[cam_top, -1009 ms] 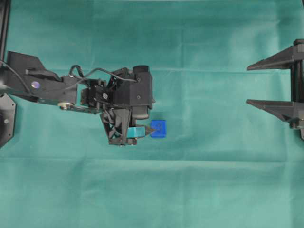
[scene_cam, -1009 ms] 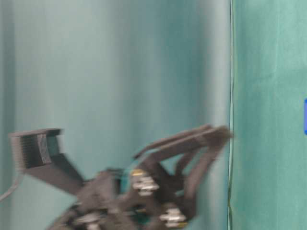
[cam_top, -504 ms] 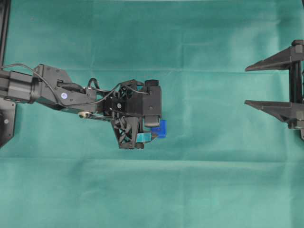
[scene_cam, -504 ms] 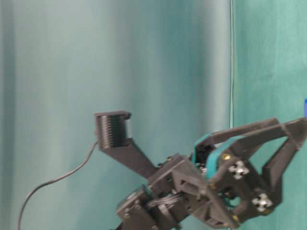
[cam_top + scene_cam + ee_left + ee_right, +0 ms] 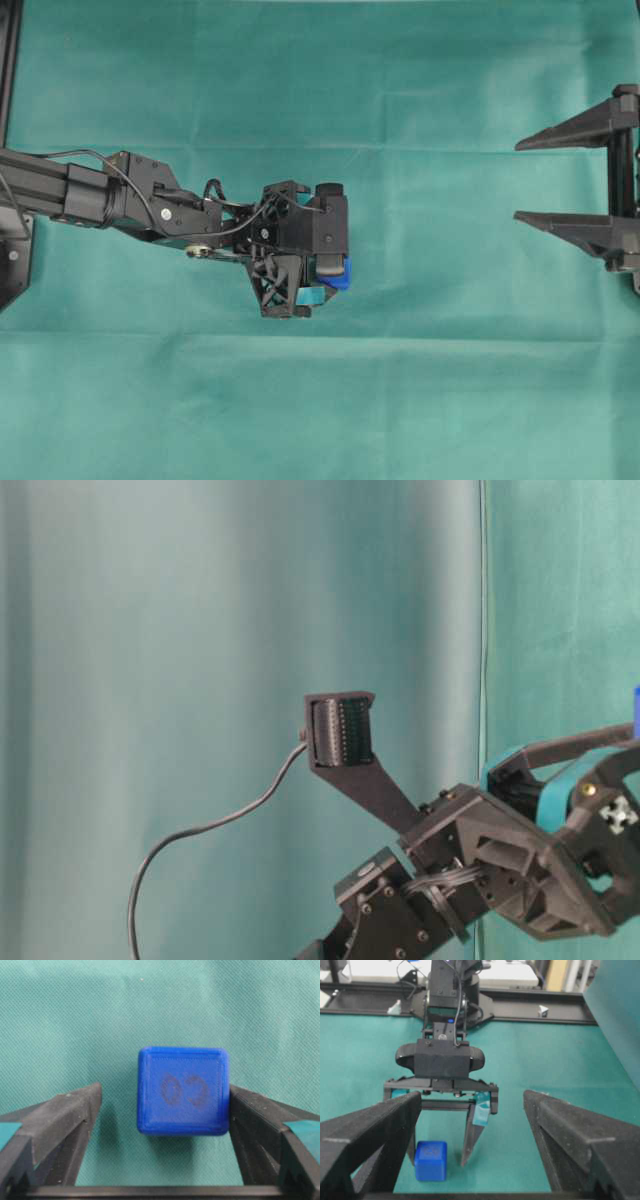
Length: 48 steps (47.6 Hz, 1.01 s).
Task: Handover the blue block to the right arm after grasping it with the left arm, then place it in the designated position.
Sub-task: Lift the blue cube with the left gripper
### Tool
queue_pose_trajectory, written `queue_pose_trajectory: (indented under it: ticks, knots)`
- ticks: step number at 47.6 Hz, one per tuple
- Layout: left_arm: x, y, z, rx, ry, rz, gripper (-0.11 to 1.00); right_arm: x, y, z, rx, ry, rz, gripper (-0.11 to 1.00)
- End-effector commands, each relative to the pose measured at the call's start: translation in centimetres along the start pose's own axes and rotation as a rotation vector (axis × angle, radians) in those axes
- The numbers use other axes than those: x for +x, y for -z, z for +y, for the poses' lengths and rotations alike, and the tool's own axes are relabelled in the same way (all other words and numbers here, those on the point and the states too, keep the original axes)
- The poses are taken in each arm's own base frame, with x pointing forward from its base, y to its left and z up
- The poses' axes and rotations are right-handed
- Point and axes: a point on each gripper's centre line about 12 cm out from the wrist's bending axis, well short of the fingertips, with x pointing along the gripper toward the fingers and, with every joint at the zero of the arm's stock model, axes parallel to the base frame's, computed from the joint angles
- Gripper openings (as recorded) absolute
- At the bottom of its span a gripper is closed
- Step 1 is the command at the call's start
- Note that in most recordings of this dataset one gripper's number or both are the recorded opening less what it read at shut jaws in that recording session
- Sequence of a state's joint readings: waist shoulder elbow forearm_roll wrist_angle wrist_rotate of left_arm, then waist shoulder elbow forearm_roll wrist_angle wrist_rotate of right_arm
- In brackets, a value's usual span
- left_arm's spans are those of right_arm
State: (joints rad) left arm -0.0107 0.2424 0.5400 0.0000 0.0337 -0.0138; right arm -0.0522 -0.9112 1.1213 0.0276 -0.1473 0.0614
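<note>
My left tool point(image 5: 160, 1125) stands over the blue block point(image 5: 183, 1091), which sits flat on the green cloth of the desk point(image 5: 320, 80), between my two fingers. The block is the landmark for everything below.

In the left wrist view, the finger point(image 5: 260, 1125) on the view's right of the block touches or very nearly touches its side. The other finger point(image 5: 65, 1120) stands clearly apart from the opposite side, with bare cloth between. So the tool is open wider than the block and has hold of nothing yet. The block lies off centre in the gap, toward the view's right finger.

The block is a cube, so it has no long axis. Its sides run square to my fingers, and its top face with a faint embossed mark faces up toward the wrist camera. A straight close should meet two flat faces, I judge.

In the overhead view my left tool point(image 5: 312, 285) covers most of the block point(image 5: 340, 272); only a blue edge shows at the side toward the right arm.

My right tool point(image 5: 575, 180) waits well apart from the block, across bare cloth, fingers spread wide and empty, pointing toward the block. The left arm is far nearer. In the right wrist view the block point(image 5: 430, 1160) rests on the cloth beneath the left tool point(image 5: 441, 1125).

I cannot make out the designated position in any view.
</note>
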Motion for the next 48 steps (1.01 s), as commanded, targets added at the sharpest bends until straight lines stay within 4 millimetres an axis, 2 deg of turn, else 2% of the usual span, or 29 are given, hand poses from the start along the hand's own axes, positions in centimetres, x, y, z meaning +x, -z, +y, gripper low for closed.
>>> queue_pose_trajectory:
  ticks: [1,27,31,37,39,48]
  knots:
    - [-0.4,-1.0,-0.1,0.001,0.002,-0.043,1.00,0.2,-0.7,0.0,-0.003,0.002,-0.016,0.93]
    - [0.2,-0.3,-0.2,0.008,0.003,-0.012,0.97,0.2,-0.7,0.0,-0.004,0.002,-0.009,0.93]
    - [0.2,0.0,-0.4,0.014,0.006,0.014,0.87,0.2,-0.7,0.0,-0.004,0.002,-0.009,0.93]
    - [0.2,0.1,-0.6,0.016,0.009,0.028,0.54,0.2,-0.7,0.0,-0.006,0.001,-0.011,0.93]
    - [0.2,0.1,-0.7,0.019,0.010,0.028,0.46,0.2,-0.7,0.0,-0.006,0.001,-0.011,0.93]
    - [0.2,0.0,-0.8,0.020,0.012,0.023,0.46,0.2,-0.7,0.0,-0.006,0.001,-0.011,0.93]
